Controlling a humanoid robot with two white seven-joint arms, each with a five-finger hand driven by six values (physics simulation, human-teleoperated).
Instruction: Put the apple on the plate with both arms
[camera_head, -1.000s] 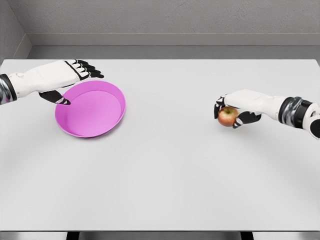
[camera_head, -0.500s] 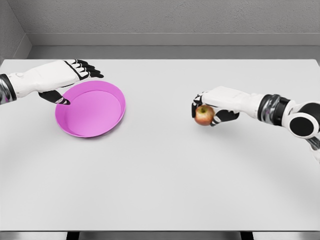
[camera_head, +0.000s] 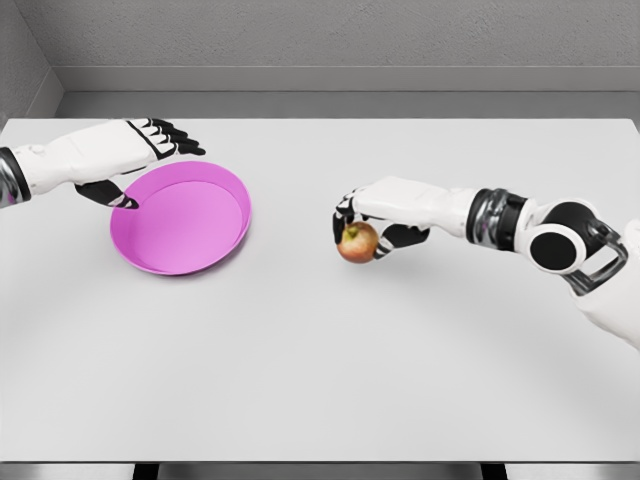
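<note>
simulated test room: bare grey walls (camera_head: 300, 35), white table (camera_head: 320, 350).

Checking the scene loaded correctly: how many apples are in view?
1. The apple is held in the right hand just right of the table's middle, apart from the pink plate at the left. Nothing on the table could hide another.

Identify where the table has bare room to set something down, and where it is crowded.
Free: the table's whole near half, and the strip between plate and apple. Crowded: the plate's far-left rim under the left hand, and around the right hand gripping the apple.
</note>
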